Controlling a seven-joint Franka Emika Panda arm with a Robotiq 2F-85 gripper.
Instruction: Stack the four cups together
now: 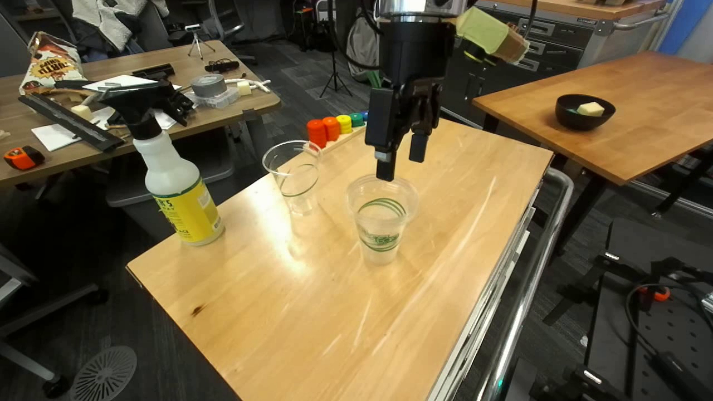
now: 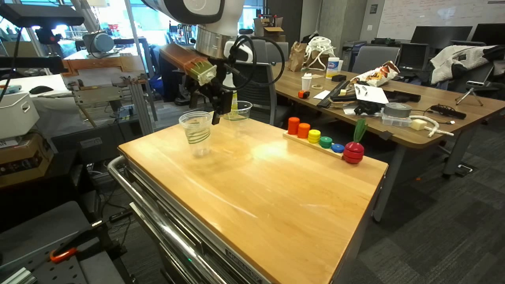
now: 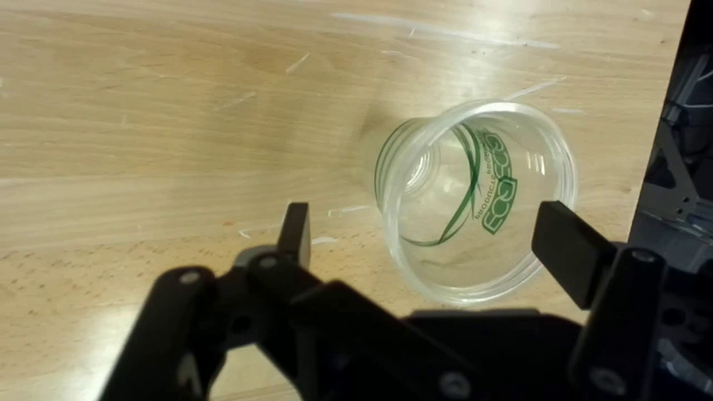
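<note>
End effector (image 1: 402, 157): jaws spread wide, holding nothing; it points down above the cup stack, one tip close by the rim, though contact cannot be told.
Cup stack (image 2: 197, 136): clear plastic tumblers nested together, upright on the surface below the end effector; several rim lines crowd at the top, the exact count unclear.
Stack print: green bands and a green logo, read through the wall in the wrist view.
Lone cup (image 1: 297, 184): clear plastic tumbler with a green line round it, upright, near an edge of the surface and apart from the stack; in an exterior view it is partly hidden behind the end effector.
Surface (image 1: 312, 334): pale scratched wood, with a metal rail (image 1: 529, 312) along one side.
Stacking toy (image 2: 314, 136): red, orange, yellow, green and blue discs on a wooden strip, along an edge.
Toy radish (image 2: 353, 153): red with green leaves, at the blue end of the discs.
Spray bottle (image 1: 175, 178): pale body, yellow label, dark trigger head, at a corner of the surface.
Desk (image 2: 434, 94): brown, cluttered, with a snack bag (image 2: 376, 74) and a grey tape roll (image 1: 209, 85).
Wooden table (image 1: 657, 106): black bowl (image 1: 579, 123) on it, a pale block (image 1: 591, 109) inside.
</note>
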